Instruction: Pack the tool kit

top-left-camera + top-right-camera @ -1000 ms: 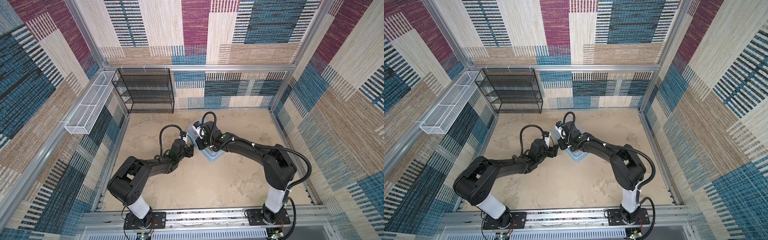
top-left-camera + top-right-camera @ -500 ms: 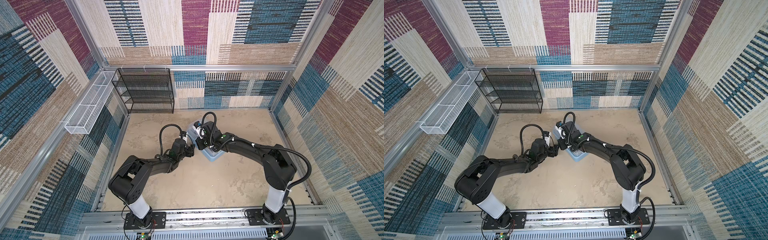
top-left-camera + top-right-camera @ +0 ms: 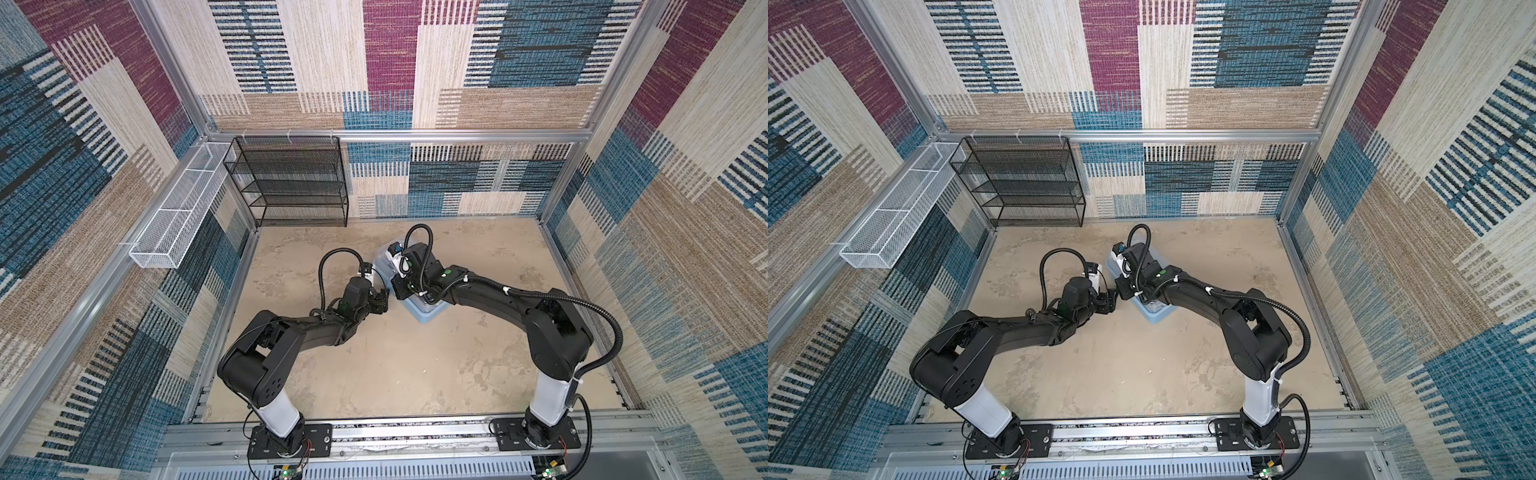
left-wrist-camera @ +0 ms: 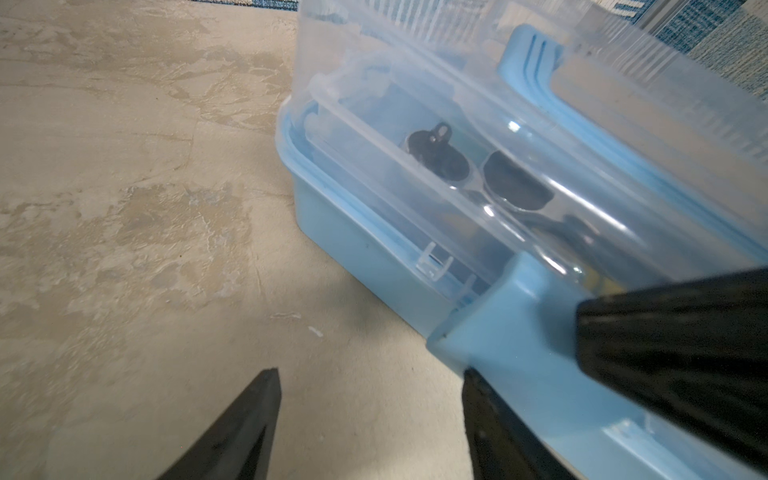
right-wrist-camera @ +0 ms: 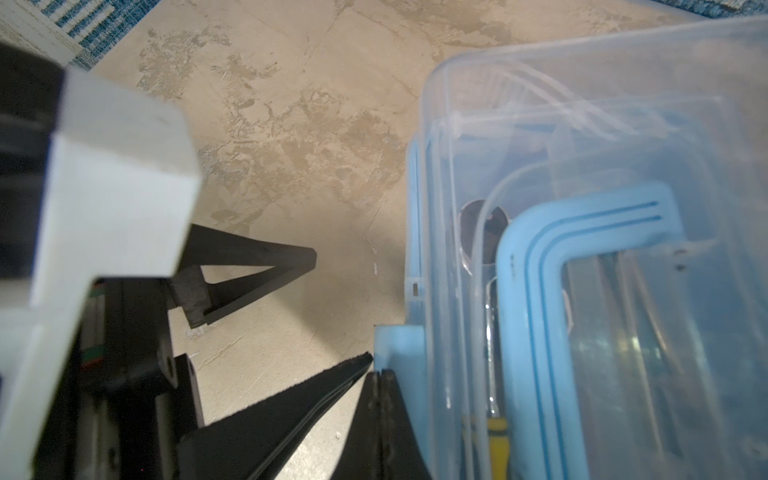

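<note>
Mottled desk (image 3: 415, 374) carries the case (image 3: 428, 316) at its middle, mostly hidden under my right arm (image 3: 498, 299) from above; tools (image 4: 436, 153) inside blur through the lid (image 4: 415, 83). Left claw (image 4: 370, 399) released beside the latch (image 4: 511, 332), right claw (image 5: 380, 376) clenched shut against it

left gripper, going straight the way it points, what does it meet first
Probably the blue latch on the tool kit case: one finger of the open left gripper is nearly at it; depth unclear.
</note>
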Controlling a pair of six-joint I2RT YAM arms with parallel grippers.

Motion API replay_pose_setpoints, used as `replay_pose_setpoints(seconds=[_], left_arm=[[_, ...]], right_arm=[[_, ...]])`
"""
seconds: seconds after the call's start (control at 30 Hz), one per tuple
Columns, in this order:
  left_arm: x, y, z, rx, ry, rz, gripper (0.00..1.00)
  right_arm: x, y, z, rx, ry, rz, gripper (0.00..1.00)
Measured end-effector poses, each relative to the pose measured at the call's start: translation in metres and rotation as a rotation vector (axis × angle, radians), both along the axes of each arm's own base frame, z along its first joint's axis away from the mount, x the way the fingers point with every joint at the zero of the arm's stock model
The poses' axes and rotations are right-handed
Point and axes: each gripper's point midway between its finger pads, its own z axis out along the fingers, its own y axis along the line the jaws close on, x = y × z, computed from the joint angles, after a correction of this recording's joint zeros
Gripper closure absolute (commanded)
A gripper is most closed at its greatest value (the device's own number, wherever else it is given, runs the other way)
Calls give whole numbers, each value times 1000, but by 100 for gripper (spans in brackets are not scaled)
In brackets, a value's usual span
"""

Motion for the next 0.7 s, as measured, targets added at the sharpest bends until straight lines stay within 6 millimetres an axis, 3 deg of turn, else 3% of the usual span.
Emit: replay_pose_setpoints(seconds=[0.7], left_arm=[[-3,2,0,8,14,0,28]], right_arm=[[0,0,0,-8,-2,-12,93]])
